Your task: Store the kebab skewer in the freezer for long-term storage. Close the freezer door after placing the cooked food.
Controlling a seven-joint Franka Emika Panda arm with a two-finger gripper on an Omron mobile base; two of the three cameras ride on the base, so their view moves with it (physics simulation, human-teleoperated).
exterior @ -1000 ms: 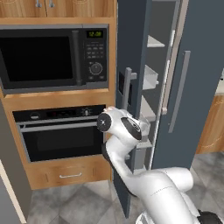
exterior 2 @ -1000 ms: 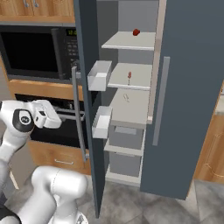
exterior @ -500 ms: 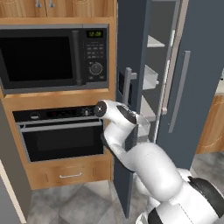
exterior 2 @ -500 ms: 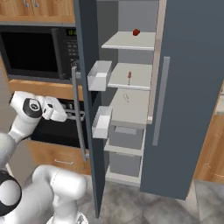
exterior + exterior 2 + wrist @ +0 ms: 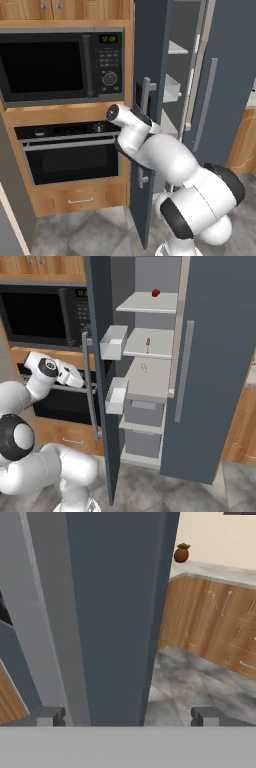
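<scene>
Freezer door [image 5: 100, 356] stands open, edge-on btwn gripper [image 5: 75, 377] and freezer [image 5: 150, 381] interior — blocks the way. Microwave [image 5: 60, 62] and oven [image 5: 70, 155] just left of door. Kebab skewer [image 5: 147, 344] lies on 2nd shelf inside, small red item [image 5: 155, 292] on shelf above. Fingertips [image 5: 47, 716] wide apart, holding nothing, near door's outer face by bar handle [image 5: 90, 386].

Kebab skewer [image 5: 147, 345] on the freezer [image 5: 150, 381]'s middle whitish shelf [image 5: 160, 341]

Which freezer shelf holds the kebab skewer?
The second shelf from the top: the kebab skewer lies there. The top shelf holds only a small round red item.
</scene>
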